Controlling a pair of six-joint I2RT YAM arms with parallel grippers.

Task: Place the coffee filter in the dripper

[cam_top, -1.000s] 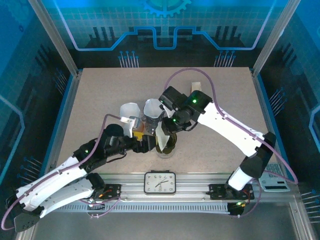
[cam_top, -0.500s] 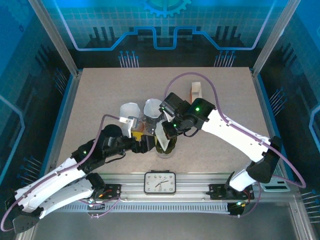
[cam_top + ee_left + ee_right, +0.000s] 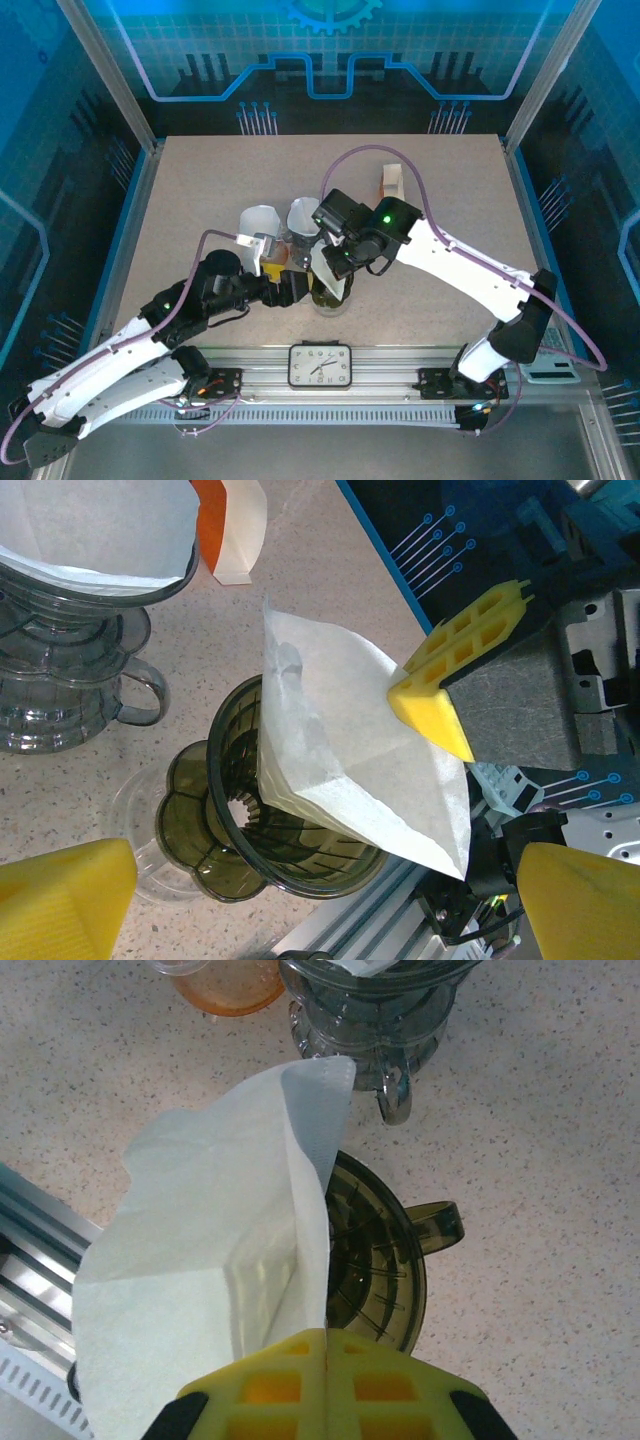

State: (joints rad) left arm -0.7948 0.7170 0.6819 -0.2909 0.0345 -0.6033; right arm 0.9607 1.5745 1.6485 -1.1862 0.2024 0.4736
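Two arms share the job. The right gripper (image 3: 325,1380), jaws pinching the coffee filter (image 3: 200,1250) by its upper edge, holds it tilted with its lower tip inside the dripper (image 3: 385,1270). The left gripper (image 3: 320,900), jaws spread, flanks the dripper, probably to steady it.

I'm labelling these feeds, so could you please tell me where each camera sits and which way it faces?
Top external: above and behind the robot, looking down on the table; left arm and right arm show.
Left wrist: on the left arm, looking past the open left tool at the dripper.
Right wrist: on the right arm, looking down past the right tool, shut on the filter.
Shared: all show filter and dripper; left wrist also catches the right tool.
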